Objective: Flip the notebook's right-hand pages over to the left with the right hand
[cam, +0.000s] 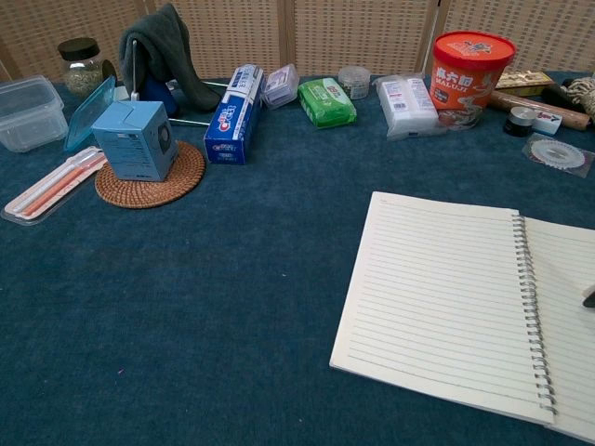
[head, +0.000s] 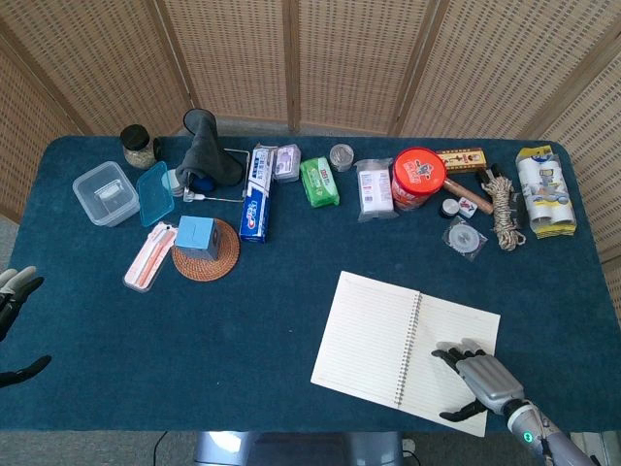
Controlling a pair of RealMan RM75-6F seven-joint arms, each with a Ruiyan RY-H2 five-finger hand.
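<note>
The open spiral notebook point(head: 374, 335) point(cam: 446, 302) lies flat near the table's front right, turned a little clockwise. My right hand point(head: 477, 374) rests palm down on its right-hand page, fingers spread and pointing left toward the spiral binding point(head: 408, 336). In the chest view only a dark fingertip point(cam: 589, 297) shows at the right edge. My left hand point(head: 14, 296) hangs off the table's left edge with its fingers apart, holding nothing.
Along the back stand a red tub point(head: 418, 177), white packet point(head: 375, 188), green packet point(head: 318, 182), toothpaste box point(head: 256, 194), grey cloth point(head: 207, 155) and plastic container point(head: 105, 192). A blue box sits on a woven coaster point(head: 205, 249). Rope point(head: 503, 212) and a yellow-and-white packet of rolls lie at back right.
</note>
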